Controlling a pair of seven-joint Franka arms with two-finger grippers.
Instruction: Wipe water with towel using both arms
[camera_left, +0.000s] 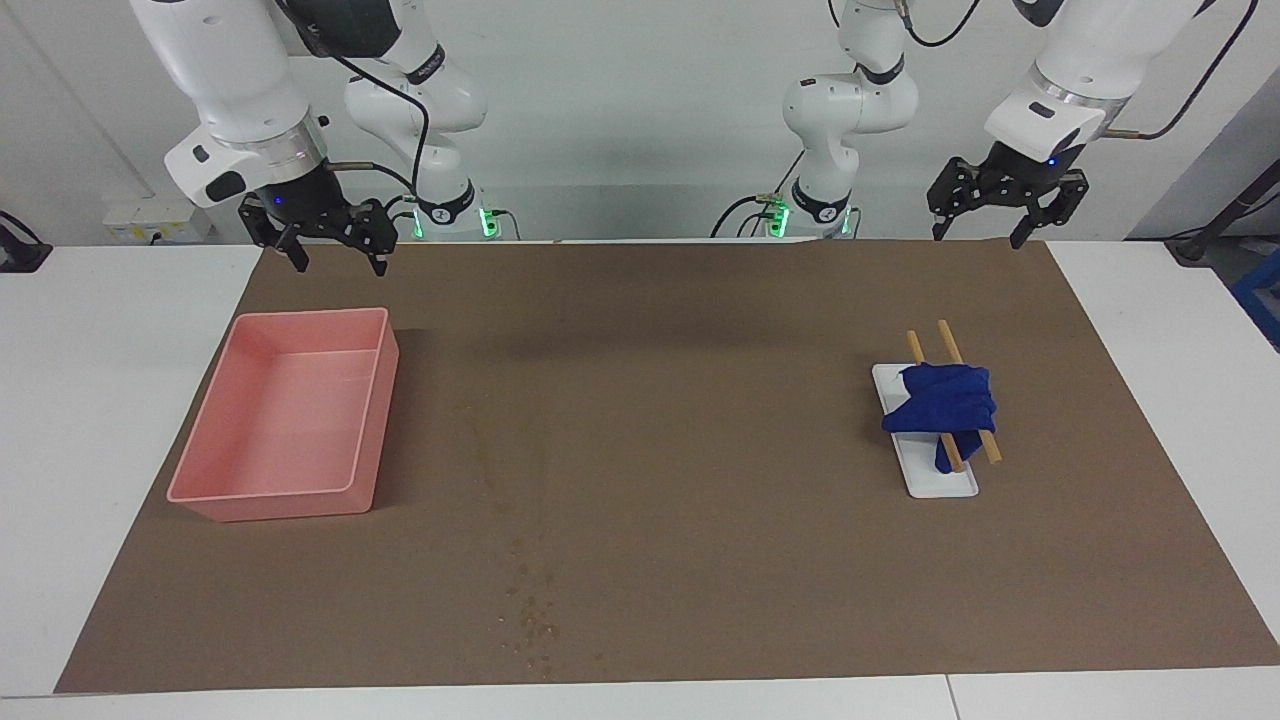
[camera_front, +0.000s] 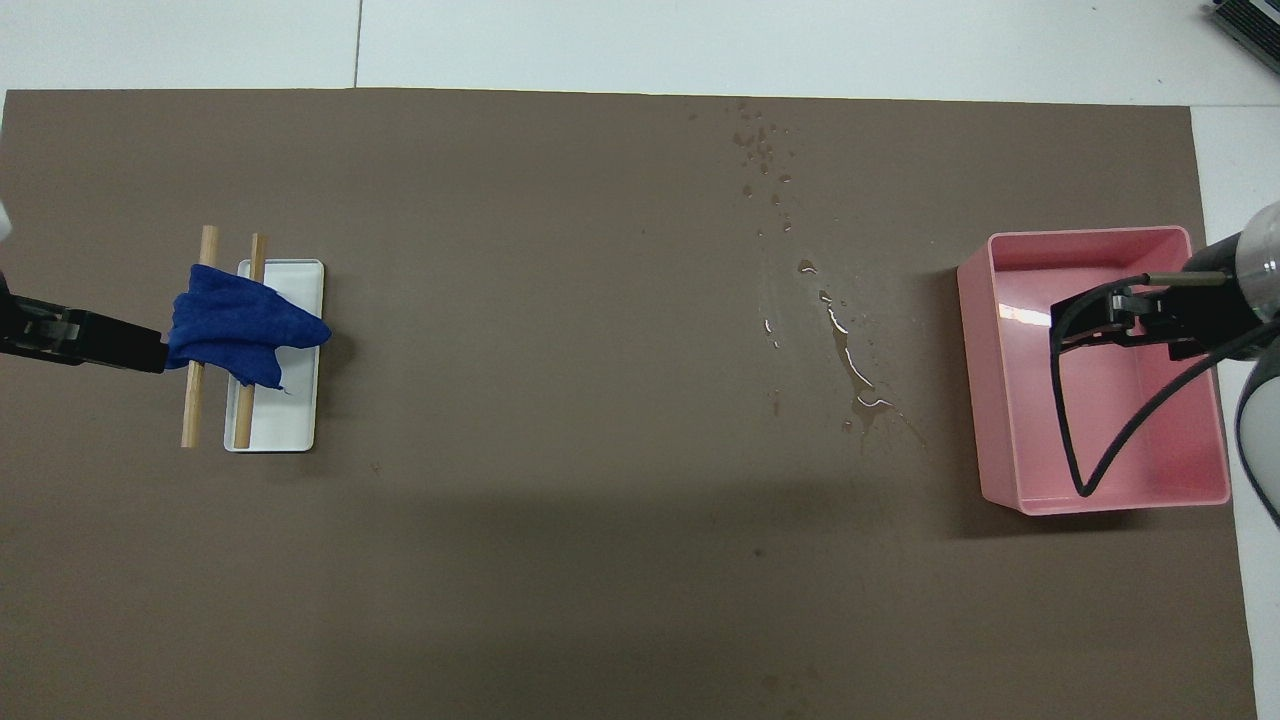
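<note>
The deep-blue towel (camera_left: 945, 400) lies rumpled over two wooden sticks (camera_left: 915, 345), one on a small white tray (camera_left: 940, 485) and one beside it, toward the left arm's end of the table. It also shows in the overhead view (camera_front: 240, 320). The water (camera_front: 850, 370) is a damp streak near the mat's middle, with tiny speckles (camera_left: 530, 610) farther from the robots. My left gripper (camera_left: 985, 235) hangs open and empty in the air over the mat's left end, apart from the towel. My right gripper (camera_left: 340, 265) hangs open and empty above the pink bin.
An empty pink bin (camera_left: 375, 400) stands on the brown mat (camera_left: 700, 400) toward the right arm's end, beside the water streak. White tabletop surrounds the mat. In the overhead view the right gripper (camera_front: 1110, 315) and its cable cover part of the bin (camera_front: 1090, 240).
</note>
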